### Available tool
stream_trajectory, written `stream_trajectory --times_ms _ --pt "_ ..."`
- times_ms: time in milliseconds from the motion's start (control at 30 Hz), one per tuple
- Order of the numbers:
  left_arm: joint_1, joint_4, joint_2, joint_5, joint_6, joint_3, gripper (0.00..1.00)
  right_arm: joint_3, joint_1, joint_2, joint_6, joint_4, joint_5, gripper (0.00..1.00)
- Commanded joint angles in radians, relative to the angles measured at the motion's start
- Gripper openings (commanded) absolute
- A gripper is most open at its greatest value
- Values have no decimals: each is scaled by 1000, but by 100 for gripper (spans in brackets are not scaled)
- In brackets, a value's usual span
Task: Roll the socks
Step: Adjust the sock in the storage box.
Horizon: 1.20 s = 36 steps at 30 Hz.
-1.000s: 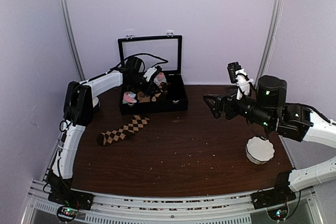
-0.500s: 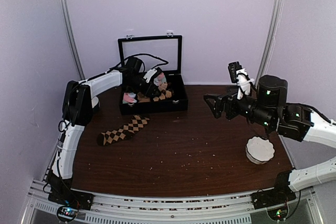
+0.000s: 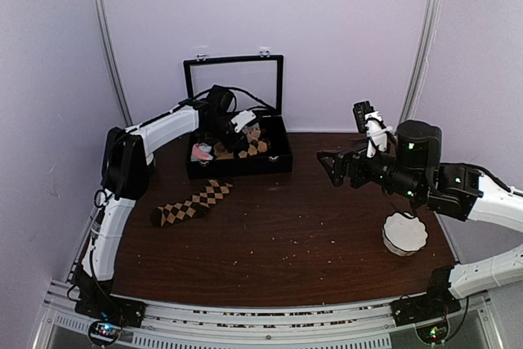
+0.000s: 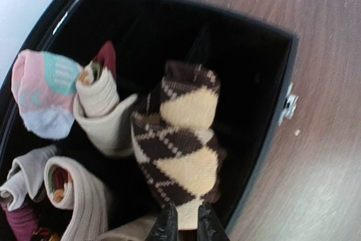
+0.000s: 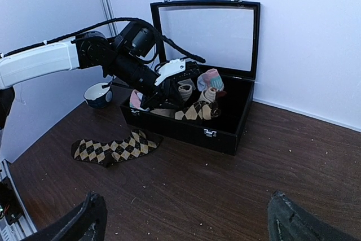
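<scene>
Two argyle socks, one on table, one in case pinched by left tool, right tool agape.

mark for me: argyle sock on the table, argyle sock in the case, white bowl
argyle sock on the table [image 3: 194,202]: top external view, mid-length of the flat sock.
argyle sock in the case [image 4: 180,150]: left wrist view, middle of the bunched sock.
white bowl [image 3: 404,233]: top external view, bare inside.

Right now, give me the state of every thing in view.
Case: lid open.
Argyle sock in case: bunched, gripped at one end.
Argyle sock on table: flat, unrolled.
Left tool: shut on that sock.
Right tool: open, empty.
White bowl: upright.
Small socks in case: rolled.
</scene>
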Motion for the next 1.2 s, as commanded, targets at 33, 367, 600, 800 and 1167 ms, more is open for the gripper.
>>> stream_trajectory --times_ms 33,367,600,800,1167 --pt "-9 -108 19 -126 161 42 15 -15 -21 -6 15 26 -31 100" --pt "-27 -141 118 -193 229 134 18 -22 -24 -19 36 38 -54 100" --pt "-67 -158 141 -216 301 126 19 -40 -28 -28 47 53 -66 100" --pt "-67 -125 80 -129 259 99 24 -46 -28 -25 56 57 -78 100" --pt "-8 -23 -106 230 188 5 48 -77 -31 -32 76 60 -82 100"
